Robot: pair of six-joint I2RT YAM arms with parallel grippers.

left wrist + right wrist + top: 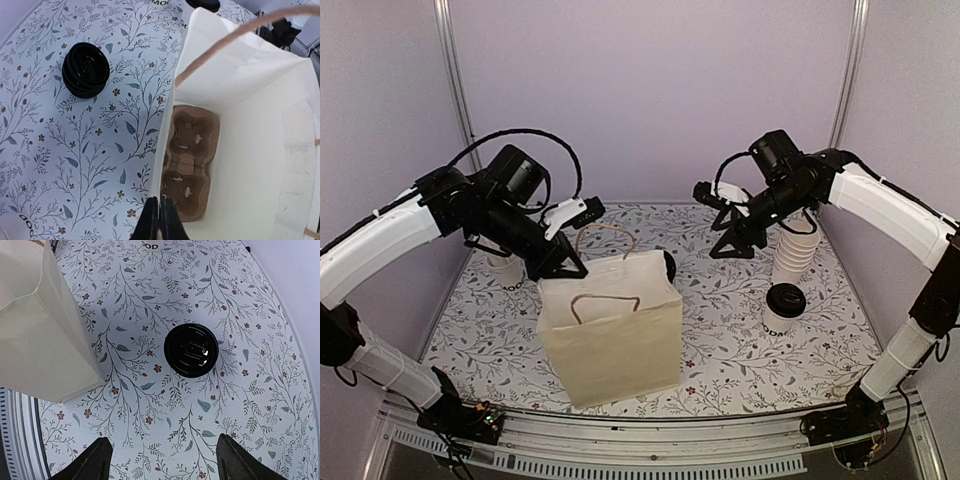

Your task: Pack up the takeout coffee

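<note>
One paper bag, one cardboard carrier inside it, one black-lidded coffee cup right of it, one stack of lidless cups farther right, one black lid pile behind it.

The work surface is a table with a white cover printed with grey-blue branches and small red flowers. Plain pale lilac panels enclose it: far wall, left wall, right wall. Metal posts stand at the far-left and far-right corners. A slotted metal rail runs along the near edge. Lighting is even; shadows are soft.
</note>
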